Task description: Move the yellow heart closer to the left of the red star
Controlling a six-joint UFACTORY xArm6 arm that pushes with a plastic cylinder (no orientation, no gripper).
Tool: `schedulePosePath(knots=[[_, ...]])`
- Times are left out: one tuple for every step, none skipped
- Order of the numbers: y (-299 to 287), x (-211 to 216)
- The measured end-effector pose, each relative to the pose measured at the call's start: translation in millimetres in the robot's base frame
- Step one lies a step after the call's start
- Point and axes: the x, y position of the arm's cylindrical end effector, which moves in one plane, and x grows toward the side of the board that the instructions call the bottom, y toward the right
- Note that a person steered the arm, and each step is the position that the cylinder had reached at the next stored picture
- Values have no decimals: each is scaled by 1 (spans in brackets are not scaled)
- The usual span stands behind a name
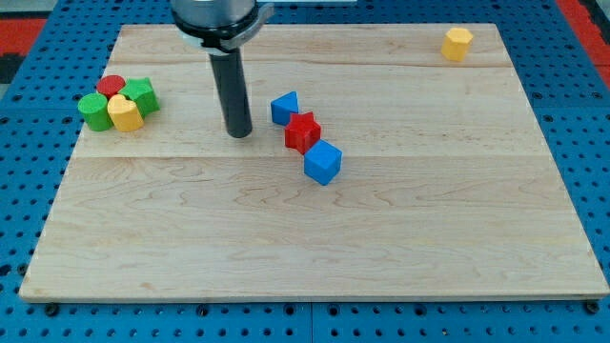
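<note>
The yellow heart (124, 112) lies at the view's left in a tight cluster with a red round block (111, 86), a green block (143, 94) and a green round block (93, 110). The red star (302, 131) sits near the middle, with a blue triangular block (284, 108) touching its upper left and a blue cube (323, 162) touching its lower right. My tip (239, 132) rests on the board between the cluster and the red star, just left of the star and apart from every block.
A yellow hexagonal block (457, 44) lies alone near the view's top right corner. The wooden board (315, 238) sits on a blue pegboard surface, with its edges visible on all sides.
</note>
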Motion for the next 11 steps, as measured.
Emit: schedulePosePath(knots=[[43, 6], [80, 14], [64, 16], [-17, 37], [-114, 67], [-229, 54], [-229, 54], [-230, 51], [-229, 23], [-229, -17], [-227, -51]])
